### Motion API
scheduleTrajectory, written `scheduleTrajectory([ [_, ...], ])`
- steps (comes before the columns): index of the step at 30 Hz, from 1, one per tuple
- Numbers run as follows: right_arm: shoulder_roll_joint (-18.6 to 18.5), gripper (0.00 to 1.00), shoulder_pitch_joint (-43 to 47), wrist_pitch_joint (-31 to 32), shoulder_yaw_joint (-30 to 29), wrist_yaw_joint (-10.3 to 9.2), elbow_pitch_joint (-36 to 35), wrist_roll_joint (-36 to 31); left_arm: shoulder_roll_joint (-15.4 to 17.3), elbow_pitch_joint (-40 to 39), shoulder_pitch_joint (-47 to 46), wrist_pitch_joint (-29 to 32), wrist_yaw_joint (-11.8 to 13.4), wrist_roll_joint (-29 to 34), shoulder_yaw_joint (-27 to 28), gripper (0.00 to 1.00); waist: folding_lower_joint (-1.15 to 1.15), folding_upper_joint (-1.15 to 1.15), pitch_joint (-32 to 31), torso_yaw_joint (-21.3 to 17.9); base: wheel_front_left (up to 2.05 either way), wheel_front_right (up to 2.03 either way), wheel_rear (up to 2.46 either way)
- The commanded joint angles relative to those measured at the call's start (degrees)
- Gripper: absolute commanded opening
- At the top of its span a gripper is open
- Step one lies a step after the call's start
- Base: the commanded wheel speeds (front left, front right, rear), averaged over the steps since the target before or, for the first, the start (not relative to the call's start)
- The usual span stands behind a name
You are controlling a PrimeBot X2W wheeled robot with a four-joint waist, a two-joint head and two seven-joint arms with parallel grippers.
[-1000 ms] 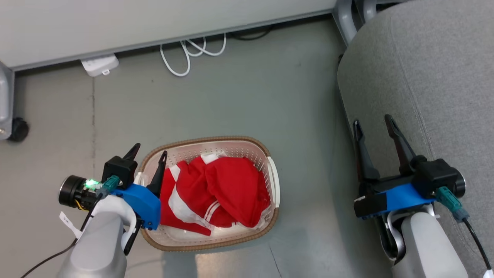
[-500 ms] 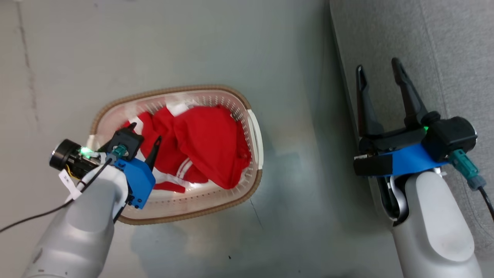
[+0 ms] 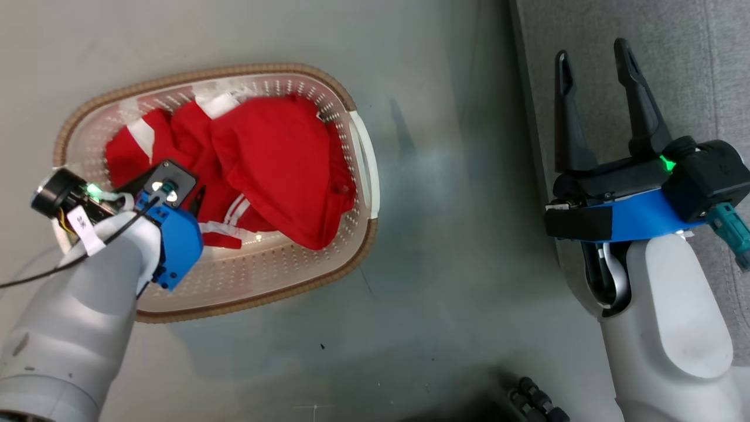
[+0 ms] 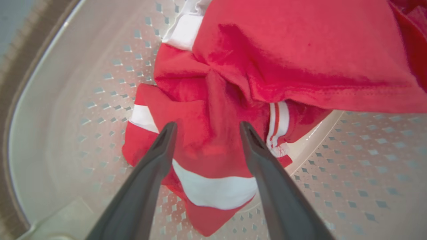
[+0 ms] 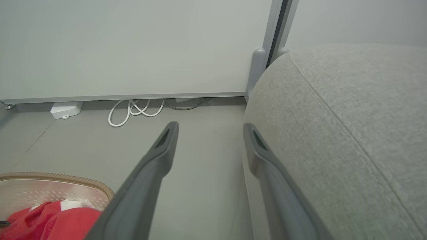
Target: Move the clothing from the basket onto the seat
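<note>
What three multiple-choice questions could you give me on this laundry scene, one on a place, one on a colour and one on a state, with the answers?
1. Where does the clothing lie? A on a table; B in the basket; C on a shelf.
2. What colour is the basket's rim? A brown; B blue; C black.
3. How is the left hand? A shut on a towel; B shut and empty; C open.
Answers: B, the red heap sits inside the perforated walls; A, a brown woven-look band runs round the top; C, its two fingers stand apart over the red fabric.
</note>
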Motion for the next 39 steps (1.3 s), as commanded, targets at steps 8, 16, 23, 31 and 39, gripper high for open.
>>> scheduleTrajectory([
  [8,-0.12,1.0,-2.06,-0.05,0.16,-0.02,-1.51,0.87,2.05,1.02,-4.4,4.66,-0.08,1.17,-3.83,1.0,-0.01,0.0,5.08,-1.03,0.0,0.0,0.0],
  [16,-0.12,1.0,-2.87,-0.06,0.64,-0.02,-2.56,1.37,2.52,1.34,-5.97,6.96,-0.04,0.98,-7.77,1.0,-0.01,0.0,8.1,-1.81,0.0,0.0,0.0],
  [23,-0.12,1.0,-3.09,-0.06,0.55,-0.02,-3.19,1.63,2.86,1.49,-6.3,8.29,-0.04,0.11,-10.75,0.8,-0.01,0.0,9.44,-2.19,0.0,0.0,0.0],
  [31,-0.12,1.0,-3.24,-0.06,0.33,-0.02,-2.5,1.87,2.63,1.52,-6.54,8.12,-0.04,-1.99,-13.76,0.0,-0.01,0.0,8.6,-2.14,0.0,0.0,0.0],
  [39,-0.12,1.0,-2.14,-0.06,-0.33,-0.02,-1.69,1.3,1.05,1.53,-4.79,7.02,-0.04,-5.02,-16.28,0.0,-0.01,0.0,5.42,-1.2,0.0,0.0,0.0],
])
